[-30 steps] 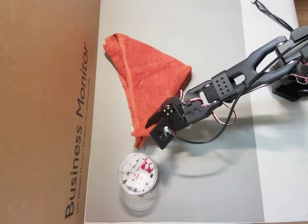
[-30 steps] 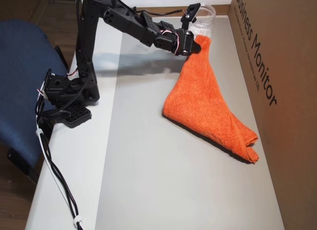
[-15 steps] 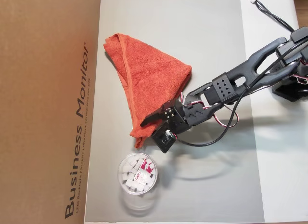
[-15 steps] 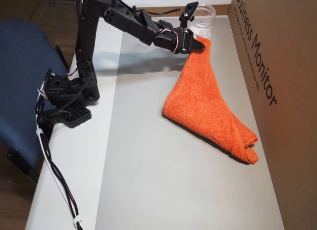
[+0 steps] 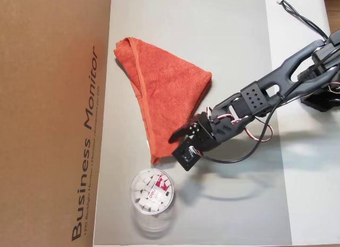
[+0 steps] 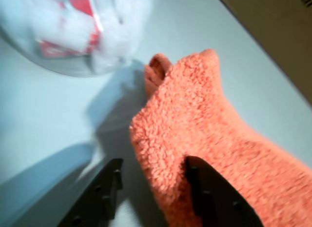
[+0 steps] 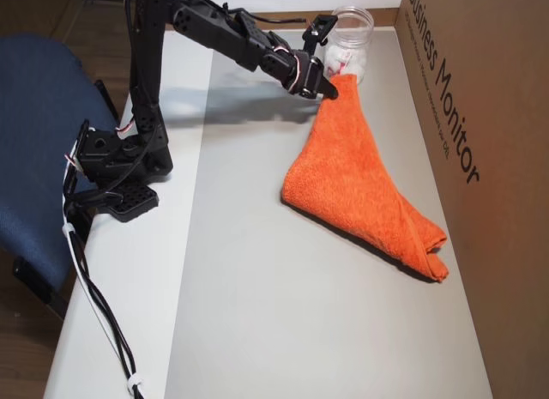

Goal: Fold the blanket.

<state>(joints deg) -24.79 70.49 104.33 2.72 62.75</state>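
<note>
The blanket [image 5: 164, 87] is an orange-red terry towel folded into a rough triangle on the grey mat [image 5: 234, 204]. Its narrow corner points toward the clear tub. It also shows in the wrist view [image 6: 204, 119] and in the other overhead view [image 7: 360, 176]. My gripper [image 5: 172, 143] is at that narrow corner, low over the mat. In the wrist view the gripper [image 6: 153, 168] is open, with the towel's corner lying between the jaws and against the right finger [image 6: 204, 188]. The other overhead view shows the gripper [image 7: 330, 60] with one jaw raised above the cloth.
A small clear round tub [image 5: 151, 191] with white pieces and a red label stands just beyond the towel's corner, close to the gripper [image 7: 352, 43]. A large cardboard box [image 5: 53, 119] borders the mat. The arm's base [image 7: 111, 167] and a blue chair [image 7: 34, 142] are on the opposite side.
</note>
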